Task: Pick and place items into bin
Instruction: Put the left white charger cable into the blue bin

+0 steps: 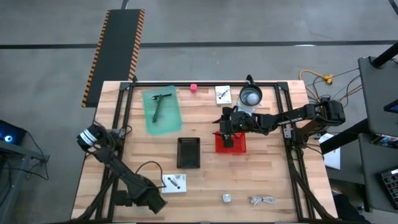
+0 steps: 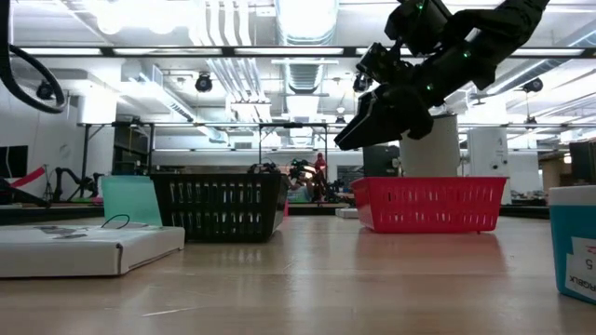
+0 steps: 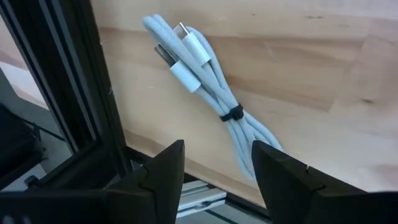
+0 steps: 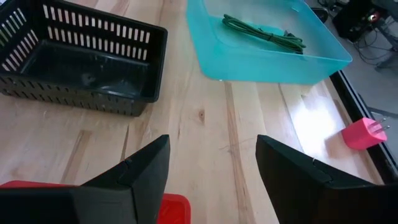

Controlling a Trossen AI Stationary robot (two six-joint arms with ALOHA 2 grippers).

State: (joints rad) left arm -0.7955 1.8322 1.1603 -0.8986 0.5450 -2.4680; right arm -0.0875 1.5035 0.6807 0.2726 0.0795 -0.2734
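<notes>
Right gripper (image 1: 226,132): hangs over the far-left corner of the red slatted plastic basket (image 1: 237,145), fingers spread apart and holding nothing; in the low view it sits above the basket's rim, not touching it.
Left gripper (image 3: 216,180): moving slowly at the table's front-left edge, fingers parted and empty, just beside a bundled pale-grey USB cable (image 3: 205,81) lying on the wood.
Black slatted basket (image 1: 189,152): mid-table, left of the red one, nothing visible inside it.
Teal translucent tray (image 1: 162,109): back left, with a coiled green cable (image 4: 264,30) in it.
Pink plug-shaped block (image 1: 194,88): back edge of the table.
White printed cards: one (image 1: 223,94) beside the clear jug (image 1: 250,96), another (image 1: 175,182) front left.
Small silver cube (image 1: 227,198): front edge, near a loose silvery cable bundle (image 1: 264,200).
</notes>
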